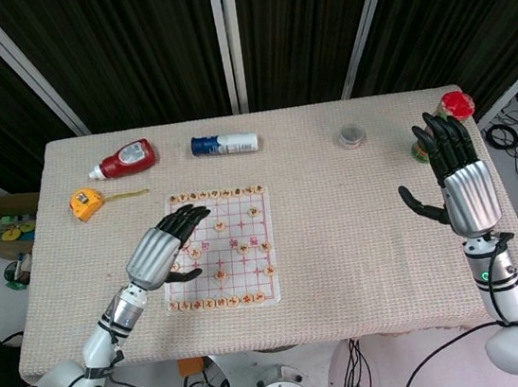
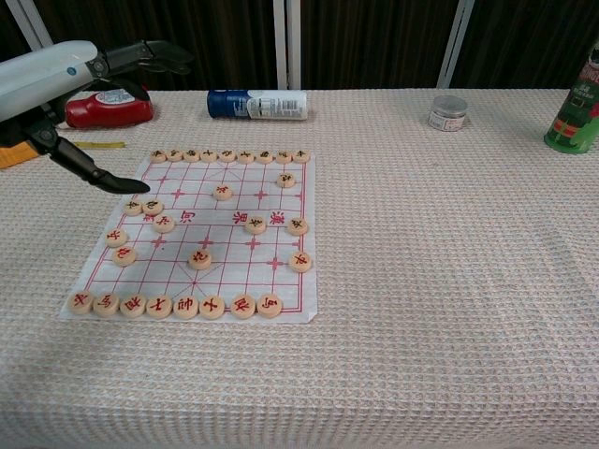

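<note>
The xiangqi board (image 1: 219, 248) lies left of centre on the table (image 1: 342, 240); behind it the ketchup bottle (image 1: 126, 158), tape measure (image 1: 85, 202) and tube (image 1: 224, 144).

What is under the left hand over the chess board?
The left hand hovers open above the board's left side. Chest view shows round wooden pieces below its thumb. From the head view, the squares directly beneath the palm are covered.

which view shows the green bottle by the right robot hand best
The chest view: the green bottle stands unobstructed at the table's far right edge, with its label and body visible, though its top is cut off by the frame. In the head view the right robot hand covers most of it, leaving only the red cap and a sliver of green base.
</note>
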Motion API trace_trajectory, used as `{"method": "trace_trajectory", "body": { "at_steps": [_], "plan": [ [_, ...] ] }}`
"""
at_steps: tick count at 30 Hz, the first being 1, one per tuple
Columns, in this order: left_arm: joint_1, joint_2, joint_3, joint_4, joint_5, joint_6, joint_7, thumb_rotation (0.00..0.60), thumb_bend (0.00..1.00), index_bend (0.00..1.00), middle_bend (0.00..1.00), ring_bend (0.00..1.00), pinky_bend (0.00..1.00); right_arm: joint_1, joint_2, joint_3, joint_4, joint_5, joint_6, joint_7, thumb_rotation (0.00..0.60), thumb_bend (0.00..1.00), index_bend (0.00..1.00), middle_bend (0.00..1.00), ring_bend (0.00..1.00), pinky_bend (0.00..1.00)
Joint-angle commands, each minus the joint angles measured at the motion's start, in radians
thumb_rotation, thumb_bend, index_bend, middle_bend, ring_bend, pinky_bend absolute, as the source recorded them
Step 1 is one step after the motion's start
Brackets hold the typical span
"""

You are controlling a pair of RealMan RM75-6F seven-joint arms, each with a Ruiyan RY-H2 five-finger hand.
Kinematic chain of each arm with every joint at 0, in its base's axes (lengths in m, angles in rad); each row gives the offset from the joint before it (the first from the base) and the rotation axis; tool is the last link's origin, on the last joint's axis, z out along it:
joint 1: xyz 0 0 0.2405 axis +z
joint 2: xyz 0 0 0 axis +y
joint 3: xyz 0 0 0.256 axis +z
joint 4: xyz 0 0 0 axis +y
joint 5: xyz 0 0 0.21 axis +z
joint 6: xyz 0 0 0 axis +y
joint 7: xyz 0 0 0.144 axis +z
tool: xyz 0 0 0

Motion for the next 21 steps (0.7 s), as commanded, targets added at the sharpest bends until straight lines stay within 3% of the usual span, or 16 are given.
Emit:
{"method": "trace_trajectory", "body": {
  "at_steps": [1, 21],
  "plan": [
    [0.001, 0.001, 0.010, -0.007, 0.000, 0.002, 0.031, 0.600, 0.05, 0.09, 0.11, 0.09, 0.23, -0.005, 0.008, -0.012, 0.010, -0.018, 0.015, 0.005, 0.600, 0.23, 0.00, 0.00, 0.00, 0.00],
    [-0.008, 0.000, 0.033, -0.011, -0.016, -0.009, 0.063, 0.600, 0.05, 0.09, 0.11, 0.09, 0.23, -0.015, 0.018, -0.025, 0.015, -0.004, 0.038, 0.026, 0.600, 0.23, 0.00, 0.00, 0.00, 0.00]
  ]
}}
